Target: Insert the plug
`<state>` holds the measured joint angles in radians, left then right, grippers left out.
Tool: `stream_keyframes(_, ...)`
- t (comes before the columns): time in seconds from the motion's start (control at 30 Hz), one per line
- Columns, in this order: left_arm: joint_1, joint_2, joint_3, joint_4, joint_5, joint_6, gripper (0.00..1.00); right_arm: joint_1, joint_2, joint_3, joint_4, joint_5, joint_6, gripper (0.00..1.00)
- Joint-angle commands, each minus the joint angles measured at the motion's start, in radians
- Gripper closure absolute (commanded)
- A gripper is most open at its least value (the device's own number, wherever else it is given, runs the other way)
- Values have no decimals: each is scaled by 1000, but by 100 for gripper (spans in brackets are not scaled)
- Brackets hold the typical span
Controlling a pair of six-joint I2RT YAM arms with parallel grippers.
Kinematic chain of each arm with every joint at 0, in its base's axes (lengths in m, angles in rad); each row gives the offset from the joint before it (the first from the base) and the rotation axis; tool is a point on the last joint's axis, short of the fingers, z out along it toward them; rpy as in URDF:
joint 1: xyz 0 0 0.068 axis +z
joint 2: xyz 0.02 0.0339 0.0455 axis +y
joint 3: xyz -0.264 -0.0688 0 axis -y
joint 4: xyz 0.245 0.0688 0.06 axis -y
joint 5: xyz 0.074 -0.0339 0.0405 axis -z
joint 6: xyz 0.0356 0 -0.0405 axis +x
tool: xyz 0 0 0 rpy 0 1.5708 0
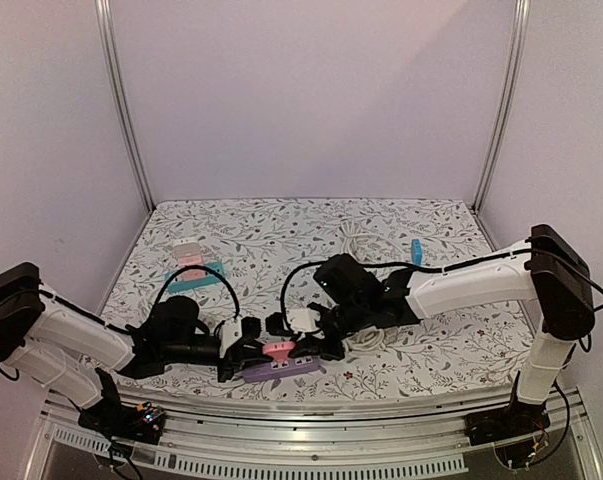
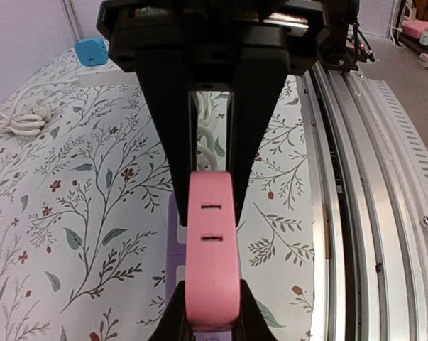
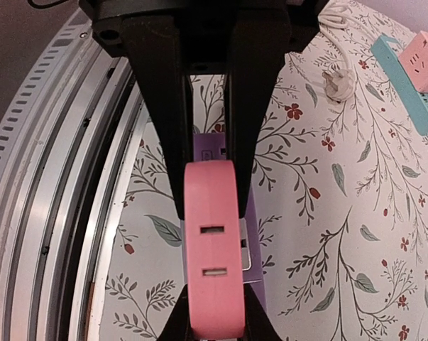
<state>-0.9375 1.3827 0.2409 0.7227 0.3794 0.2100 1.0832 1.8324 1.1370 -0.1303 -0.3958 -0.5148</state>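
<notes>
A pink plug [image 1: 279,350] is held above a purple power strip [image 1: 281,370] near the table's front edge. Both grippers hold it from opposite sides. My left gripper [image 1: 249,352] comes from the left and my right gripper [image 1: 314,347] from the right. In the left wrist view my left gripper [image 2: 212,302] is shut on the near end of the pink plug [image 2: 211,241], with the purple power strip [image 2: 172,241] below. In the right wrist view my right gripper [image 3: 215,309] is shut on the pink plug [image 3: 212,227] above the purple strip [image 3: 251,206]. The plug's prongs are hidden.
A teal power strip [image 1: 199,277] with a pale pink adapter [image 1: 189,254] lies at the back left. A coiled white cable [image 1: 356,240] and a small blue piece [image 1: 417,250] lie at the back. The metal rail [image 1: 311,412] runs along the near edge.
</notes>
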Motion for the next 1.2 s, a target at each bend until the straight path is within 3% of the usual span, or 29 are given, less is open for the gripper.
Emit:
stream_keyframes(0.0,-2,-30,49,9,36,12,100,-6,-40,41,24,29,-1,100)
stream_keyframes(0.53,31,25,3,18,62,60,100,-6,52,65,33,28,4,100)
stream_keyframes(1.17,2,53,-11,49,81,24,100,-6,21,18,28,40,35,100)
